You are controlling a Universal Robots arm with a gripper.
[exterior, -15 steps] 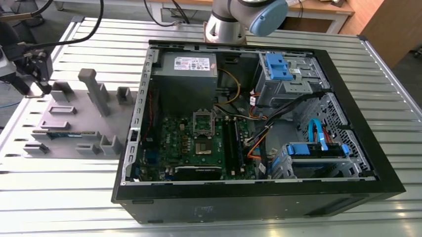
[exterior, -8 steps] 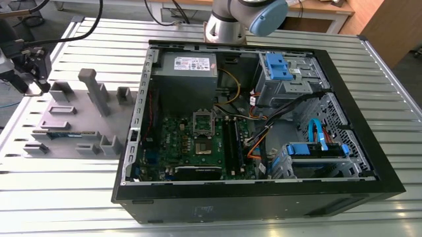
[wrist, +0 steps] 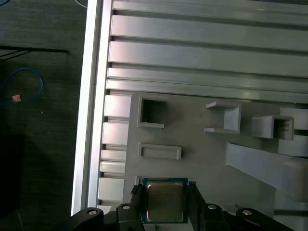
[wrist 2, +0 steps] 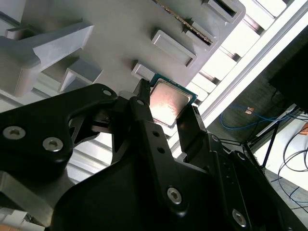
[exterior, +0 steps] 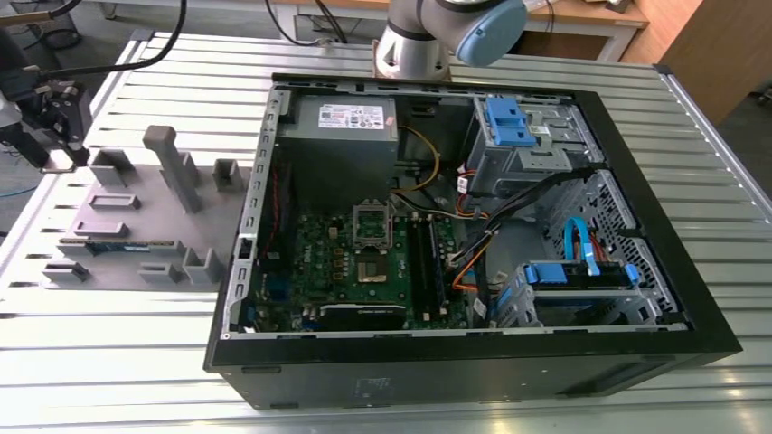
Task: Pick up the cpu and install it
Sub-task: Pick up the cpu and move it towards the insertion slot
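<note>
The cpu (wrist 2: 168,103) is a small square chip with a shiny metal top and a thin green rim. In both wrist views it sits between my black fingers (wrist 2: 142,120), which press on two opposite edges. My gripper (wrist: 165,199) is shut on the cpu (wrist: 165,201) just above the grey parts holder (wrist: 192,144). In the exterior view my gripper (exterior: 57,155) hangs over the holder's far corner, at the view's left. The open computer case (exterior: 627,298) lies to the right, its green motherboard (exterior: 350,271) facing up with the square socket (exterior: 371,221) uncovered.
The grey holder (exterior: 133,212) has upright posts and slots, and a long memory stick (exterior: 115,244) lies in one. The power supply (exterior: 343,117) and blue drive brackets (exterior: 507,122) fill the case's far side. The slatted metal table's edge (wrist: 89,120) is close by.
</note>
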